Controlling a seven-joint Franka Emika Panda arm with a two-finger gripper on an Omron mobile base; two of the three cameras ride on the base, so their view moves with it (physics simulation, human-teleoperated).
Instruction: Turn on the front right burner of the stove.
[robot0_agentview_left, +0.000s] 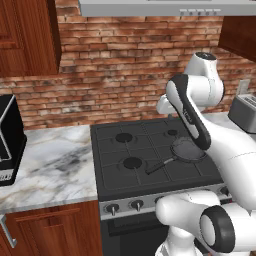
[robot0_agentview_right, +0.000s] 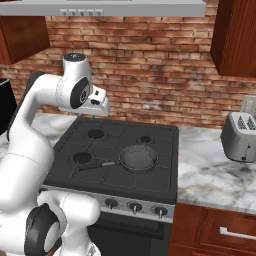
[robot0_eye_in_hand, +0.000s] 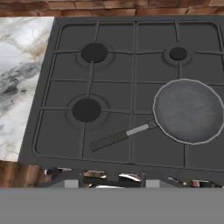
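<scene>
- Rising from the base at the near edge of both base views, the white arm is folding up and over the stove, with the gripper hanging high above the front edge of the cooktop, near its middle.
- The fingers are apart: in the right base view the hand is showing as a white block, but two tips are visible, wide apart, at the bottom of the hand view.
- Running along the stove's front face, nearest the base, is the knob strip; three dark round knobs are showing toward its right end, and the rest is hiding behind the arm's lower body.
- Sitting just behind that strip, on the front right burner, is a round grey frying pan, its dark handle pointing toward the front left burner.
- Farther back are the two rear burners, then the brick wall; a toaster is standing on the marble counter to the right.
- The relation that matters: the knobs are lying well below and toward the base from the hand, so the coming move is probably down and back toward the right end of the strip.
</scene>
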